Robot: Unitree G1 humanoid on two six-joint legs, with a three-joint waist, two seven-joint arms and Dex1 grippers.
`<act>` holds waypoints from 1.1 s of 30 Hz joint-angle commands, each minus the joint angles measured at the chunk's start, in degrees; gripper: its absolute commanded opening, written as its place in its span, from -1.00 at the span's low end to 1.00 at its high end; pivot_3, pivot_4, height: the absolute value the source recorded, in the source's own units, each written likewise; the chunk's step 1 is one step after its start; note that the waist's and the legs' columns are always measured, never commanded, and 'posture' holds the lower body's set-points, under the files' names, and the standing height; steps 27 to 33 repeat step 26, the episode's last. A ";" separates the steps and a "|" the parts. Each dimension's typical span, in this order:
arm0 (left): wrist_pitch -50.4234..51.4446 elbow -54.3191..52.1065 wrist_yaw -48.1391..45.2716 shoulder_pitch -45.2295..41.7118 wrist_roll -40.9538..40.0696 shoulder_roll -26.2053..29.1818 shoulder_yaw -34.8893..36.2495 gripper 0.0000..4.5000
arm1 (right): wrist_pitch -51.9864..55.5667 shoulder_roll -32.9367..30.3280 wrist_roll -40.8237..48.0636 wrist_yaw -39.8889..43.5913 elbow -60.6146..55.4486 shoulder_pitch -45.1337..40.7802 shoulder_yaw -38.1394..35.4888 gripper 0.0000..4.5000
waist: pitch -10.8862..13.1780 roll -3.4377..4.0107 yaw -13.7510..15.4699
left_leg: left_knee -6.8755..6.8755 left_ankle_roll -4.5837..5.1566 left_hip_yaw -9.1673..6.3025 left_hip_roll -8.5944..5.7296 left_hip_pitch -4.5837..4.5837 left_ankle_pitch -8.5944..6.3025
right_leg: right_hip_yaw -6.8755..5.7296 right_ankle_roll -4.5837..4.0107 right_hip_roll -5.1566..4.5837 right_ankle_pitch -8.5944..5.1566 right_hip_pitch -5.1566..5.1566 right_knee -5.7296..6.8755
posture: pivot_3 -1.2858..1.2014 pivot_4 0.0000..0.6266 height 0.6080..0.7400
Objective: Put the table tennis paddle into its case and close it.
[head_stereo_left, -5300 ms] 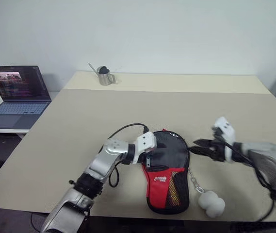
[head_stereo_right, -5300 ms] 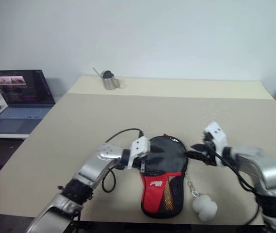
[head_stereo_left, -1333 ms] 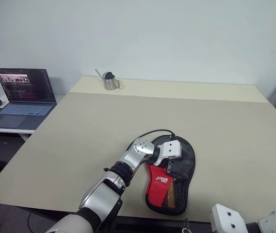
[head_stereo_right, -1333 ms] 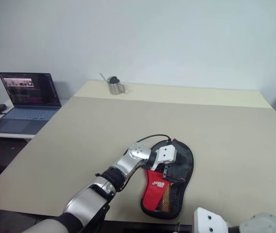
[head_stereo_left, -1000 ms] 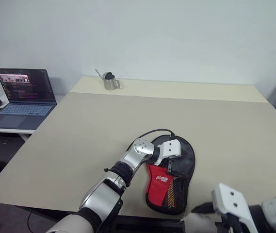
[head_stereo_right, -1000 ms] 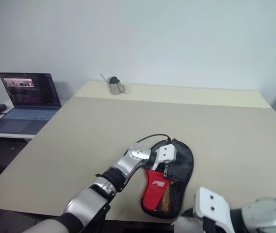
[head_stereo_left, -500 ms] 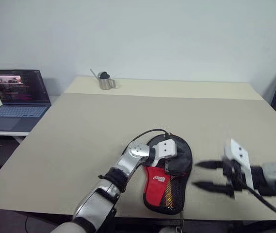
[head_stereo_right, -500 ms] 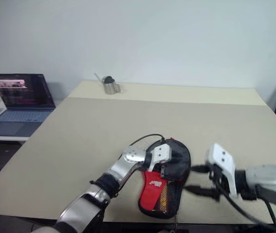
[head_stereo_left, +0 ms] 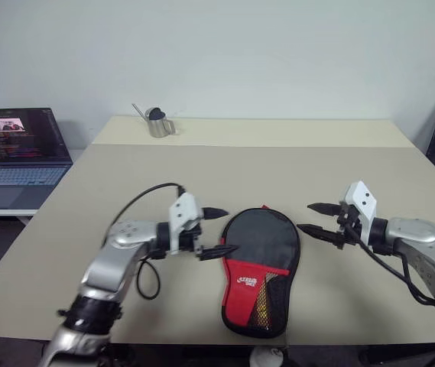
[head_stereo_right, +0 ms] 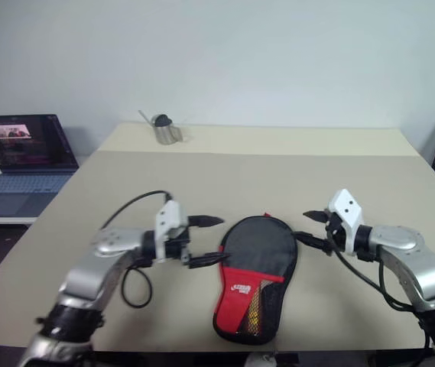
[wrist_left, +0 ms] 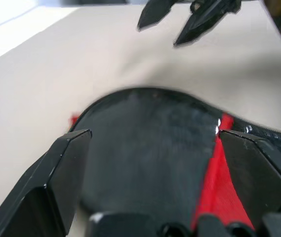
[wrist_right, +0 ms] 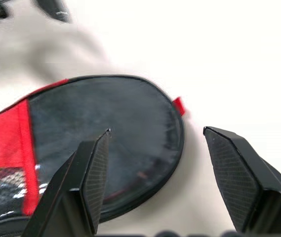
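Note:
The case point(head_stereo_left: 259, 264) lies flat near the table's front edge, its round black end pointing away from me and its red end with the white logo and mesh pocket toward me. The table tennis paddle is hidden. My left gripper point(head_stereo_left: 220, 230) hovers just left of the case, open, with nothing between its fingers. To the right of the case my right gripper point(head_stereo_left: 308, 218) is open and empty too, pointing at the round end. The left wrist view looks across the case point(wrist_left: 150, 148) to the right gripper's fingertips point(wrist_left: 156, 12). A white fluffy charm point(head_stereo_left: 267, 356) peeks over the front edge.
The beige table point(head_stereo_left: 278, 164) stretches far behind the case. A small metal pitcher point(head_stereo_left: 155, 122) stands at its back left. An open laptop point(head_stereo_left: 17, 145) sits on a lower desk off the left side. A dark object borders the far right.
My left gripper has come off the case's round end and drawn back to its left side. My right gripper has moved a little farther back at the case's right side. The camera shifted.

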 commanded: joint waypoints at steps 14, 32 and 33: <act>8.71 -20.30 17.68 13.90 -2.02 1.27 4.63 1.00 | -10.91 -0.89 -7.59 14.01 25.52 -9.67 -4.23 0.44 | 0.29 -0.12 0.10 | 0.02 0.00 -0.03 -0.04 0.01 0.00 | 0.07 -0.02 -0.13 0.00 0.03 0.05 | 0.03 -0.52 1.00; 5.10 -13.32 22.86 10.58 2.70 -1.76 0.01 1.00 | -11.59 -1.79 -10.46 15.49 27.65 -10.81 -5.99 0.44 | 0.29 -0.10 0.07 | 0.01 0.00 0.03 -0.04 0.02 0.00 | 0.11 -0.02 -0.13 0.00 0.03 0.04 | 0.03 -0.52 1.00; 5.10 -13.32 22.86 10.58 2.70 -1.76 0.01 1.00 | -11.59 -1.79 -10.46 15.49 27.65 -10.81 -5.99 0.44 | 0.29 -0.10 0.07 | 0.01 0.00 0.03 -0.04 0.02 0.00 | 0.11 -0.02 -0.13 0.00 0.03 0.04 | 0.03 -0.52 1.00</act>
